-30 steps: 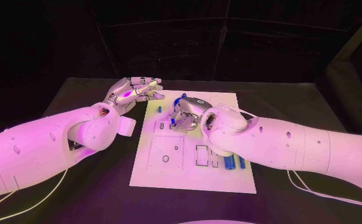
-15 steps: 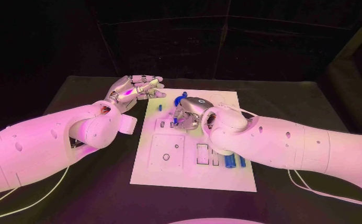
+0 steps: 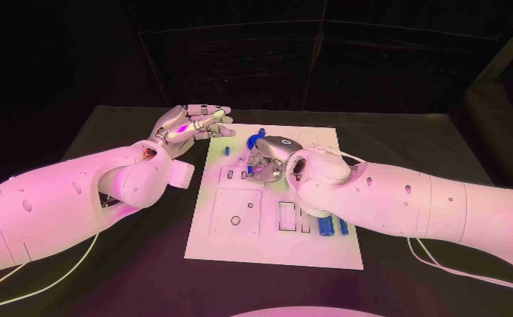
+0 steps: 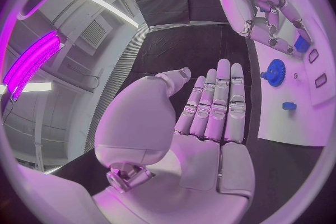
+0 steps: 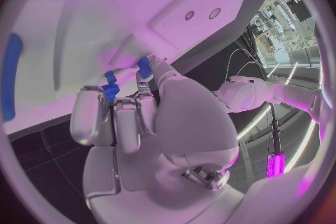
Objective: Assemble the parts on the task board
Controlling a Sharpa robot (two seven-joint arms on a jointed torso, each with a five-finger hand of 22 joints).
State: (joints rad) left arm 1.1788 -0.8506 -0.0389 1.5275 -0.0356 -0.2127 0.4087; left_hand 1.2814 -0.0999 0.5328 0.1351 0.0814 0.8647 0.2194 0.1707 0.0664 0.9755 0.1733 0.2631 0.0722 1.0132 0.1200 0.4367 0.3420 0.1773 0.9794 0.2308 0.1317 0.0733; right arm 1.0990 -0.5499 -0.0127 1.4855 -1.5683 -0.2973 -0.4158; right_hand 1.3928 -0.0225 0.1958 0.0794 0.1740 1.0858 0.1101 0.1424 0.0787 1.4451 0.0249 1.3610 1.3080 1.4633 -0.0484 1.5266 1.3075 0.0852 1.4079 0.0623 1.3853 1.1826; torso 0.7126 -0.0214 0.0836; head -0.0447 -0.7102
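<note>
Midway at best: right hand (image 3: 267, 160) fingers pinching a small blue part (image 5: 145, 66) over the task board (image 3: 273, 247), left hand (image 3: 190, 127) spread empty, blue bars (image 3: 325, 227) unplaced.

Black table (image 3: 128, 258), dark panelled wall (image 3: 256, 58) behind, purple ceiling light (image 4: 31, 59).

Left hand (image 3: 193, 126) raised, flat, fingers straight and together — right hand (image 3: 267, 160) lowered, fingers curled in

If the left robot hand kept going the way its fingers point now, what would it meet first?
Probably nothing close: in the left wrist view the left robot hand lies flat and open, fingers aimed along the dark table beside the task board. The blue gear sits off to the side. Depth is uncertain.
</note>
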